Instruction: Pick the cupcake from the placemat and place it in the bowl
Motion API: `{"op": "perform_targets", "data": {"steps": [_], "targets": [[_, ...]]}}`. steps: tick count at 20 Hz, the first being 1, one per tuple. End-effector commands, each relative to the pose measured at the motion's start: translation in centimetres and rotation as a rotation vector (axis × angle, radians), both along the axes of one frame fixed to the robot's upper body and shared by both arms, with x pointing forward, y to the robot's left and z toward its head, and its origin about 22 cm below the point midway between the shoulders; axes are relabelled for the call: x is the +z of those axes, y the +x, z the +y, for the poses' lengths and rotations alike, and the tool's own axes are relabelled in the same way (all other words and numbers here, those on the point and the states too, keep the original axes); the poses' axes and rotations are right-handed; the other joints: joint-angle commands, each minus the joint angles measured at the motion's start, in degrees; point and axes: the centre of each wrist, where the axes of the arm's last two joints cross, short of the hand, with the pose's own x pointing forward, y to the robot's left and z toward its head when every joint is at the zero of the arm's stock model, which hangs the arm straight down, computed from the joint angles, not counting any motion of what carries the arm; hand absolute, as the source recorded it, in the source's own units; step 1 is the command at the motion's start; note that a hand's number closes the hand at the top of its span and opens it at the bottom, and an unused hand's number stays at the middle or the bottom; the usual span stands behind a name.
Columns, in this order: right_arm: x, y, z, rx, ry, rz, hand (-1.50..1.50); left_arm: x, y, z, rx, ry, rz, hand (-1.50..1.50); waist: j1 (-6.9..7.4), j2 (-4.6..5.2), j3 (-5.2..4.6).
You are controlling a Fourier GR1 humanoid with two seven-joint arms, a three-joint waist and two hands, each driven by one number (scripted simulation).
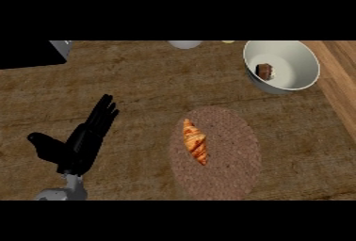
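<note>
A round brown woven placemat lies at the lower middle of the wooden counter. On its left part rests an orange-brown croissant. A pale bowl stands at the upper right, and a small dark brown cupcake sits inside it near the left wall. My left hand shows at the lower left, fingers straight and pointing up, well left of the placemat and touching nothing. My right hand does not show.
A white round object is cut off at the top edge, with a small yellow thing beside it. A dark panel fills the upper left corner. A lighter wooden strip runs along the right side.
</note>
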Motion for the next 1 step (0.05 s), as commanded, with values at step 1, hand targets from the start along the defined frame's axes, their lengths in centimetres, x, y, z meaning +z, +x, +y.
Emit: {"op": "perform_targets", "data": {"steps": [1], "targets": [[-3.33, -4.13, 0.53, 0.315, 0.147, -0.014, 1.50, -0.46, -0.49, -0.05, 0.011, -0.001, 0.007, 0.00, -0.94, -0.23, 0.09]]}}
